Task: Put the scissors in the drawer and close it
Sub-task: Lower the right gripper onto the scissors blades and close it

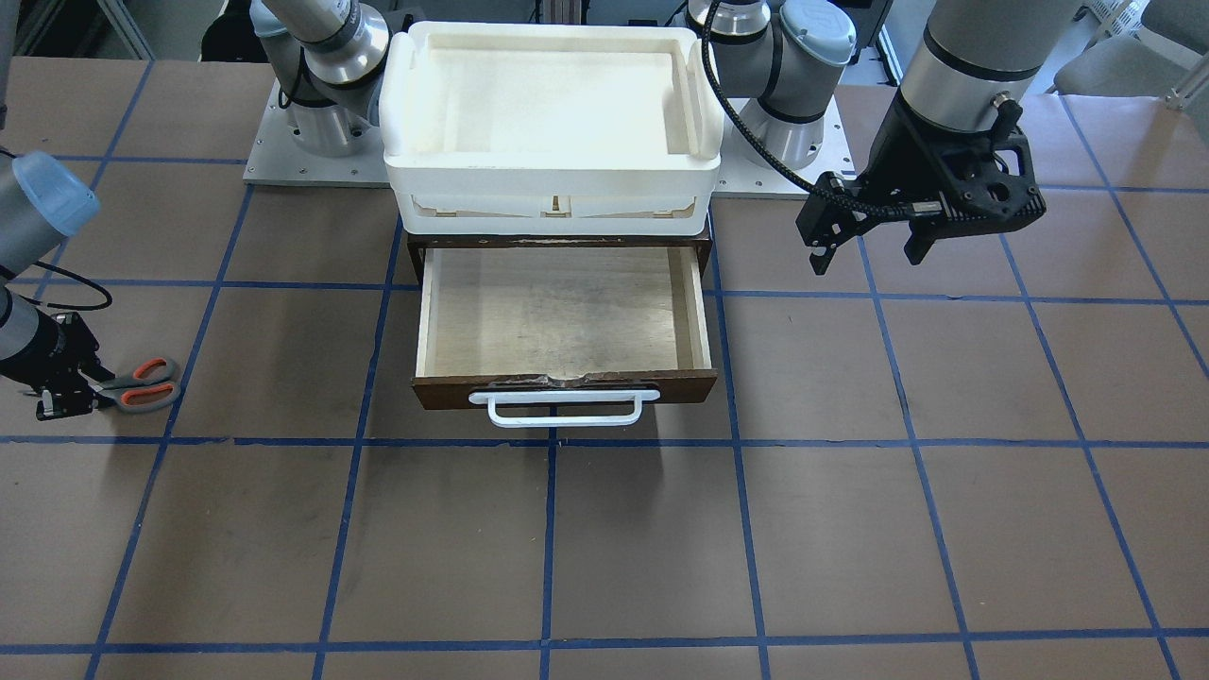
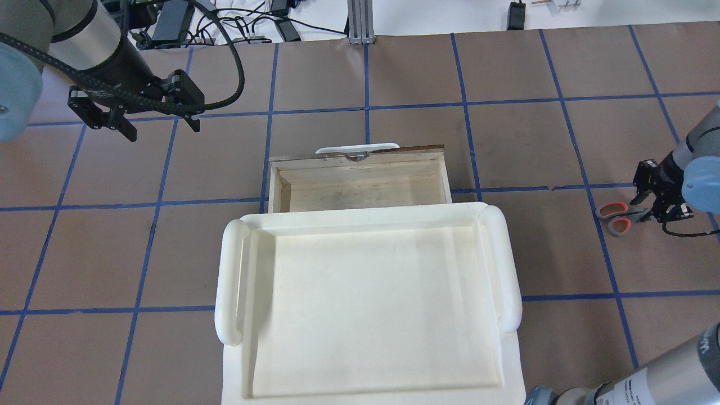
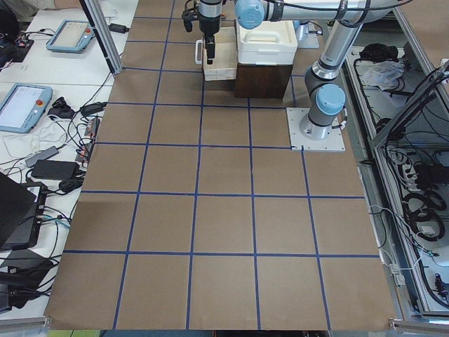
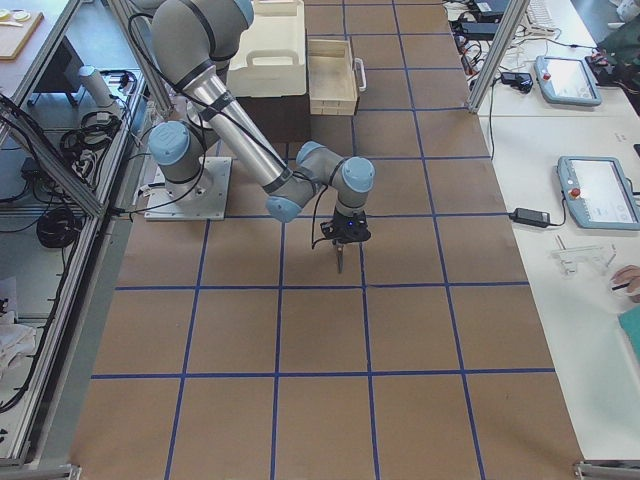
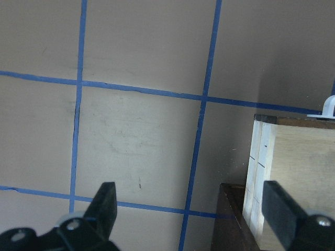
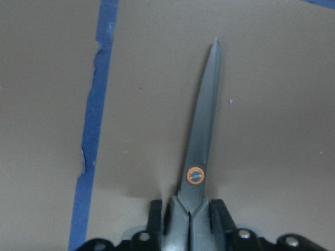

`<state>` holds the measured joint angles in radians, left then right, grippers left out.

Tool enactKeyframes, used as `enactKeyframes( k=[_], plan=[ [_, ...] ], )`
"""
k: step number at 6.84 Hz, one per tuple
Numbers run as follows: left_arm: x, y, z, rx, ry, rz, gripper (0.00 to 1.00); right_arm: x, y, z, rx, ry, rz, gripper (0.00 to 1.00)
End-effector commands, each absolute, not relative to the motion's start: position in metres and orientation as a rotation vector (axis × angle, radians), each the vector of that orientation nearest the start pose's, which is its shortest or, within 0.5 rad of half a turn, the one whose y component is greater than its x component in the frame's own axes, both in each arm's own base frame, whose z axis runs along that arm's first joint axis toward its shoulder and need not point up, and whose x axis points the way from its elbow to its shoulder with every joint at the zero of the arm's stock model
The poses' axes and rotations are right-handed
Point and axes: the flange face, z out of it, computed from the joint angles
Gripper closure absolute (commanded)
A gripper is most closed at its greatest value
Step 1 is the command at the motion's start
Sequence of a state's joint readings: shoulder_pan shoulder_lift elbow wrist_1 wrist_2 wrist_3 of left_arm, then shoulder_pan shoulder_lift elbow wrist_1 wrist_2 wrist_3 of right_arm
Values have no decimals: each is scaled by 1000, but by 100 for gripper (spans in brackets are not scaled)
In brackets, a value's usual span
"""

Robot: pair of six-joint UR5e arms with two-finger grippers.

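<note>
Your right gripper [image 1: 94, 387] has fingers clenched on the scissors [image 1: 142, 382] about midway between the drawer and the surface's robot-right edge. Left gripper [image 1: 867, 260] hangs with fingers released, beside the pulled-out drawer [image 1: 557, 321] at the robot-side edge.

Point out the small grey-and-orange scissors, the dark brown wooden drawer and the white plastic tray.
small grey-and-orange scissors [image 6: 201, 136]: right wrist view, on the metal blade.
dark brown wooden drawer [image 1: 557, 321]: front-facing view, on its pale bare floor.
white plastic tray [image 2: 371, 304]: overhead view, on its bare floor.
</note>
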<state>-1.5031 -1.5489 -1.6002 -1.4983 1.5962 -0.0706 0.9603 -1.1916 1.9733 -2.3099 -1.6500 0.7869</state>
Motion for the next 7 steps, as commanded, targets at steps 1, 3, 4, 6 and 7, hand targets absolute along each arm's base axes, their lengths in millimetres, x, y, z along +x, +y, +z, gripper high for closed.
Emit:
enactKeyframes(
  k=[1,3,4,6,7],
  plan=[
    [-99,-495,492,-214,3107,-100,0,-201,-508,178,2064,2465,56,84],
    [-98,-495,492,-216,3107,-100,0,-203,-513,189,2054,2465,8,92],
    [-98,-496,491,-218,3108,-101,0,-205,-517,200,2053,2466,-12,93],
    [-97,-496,492,-223,3109,-103,0,-197,-518,224,2030,2437,-61,93],
    [-98,-496,492,-221,3108,-103,0,-188,-520,243,2004,2383,-13,96]
  ],
)
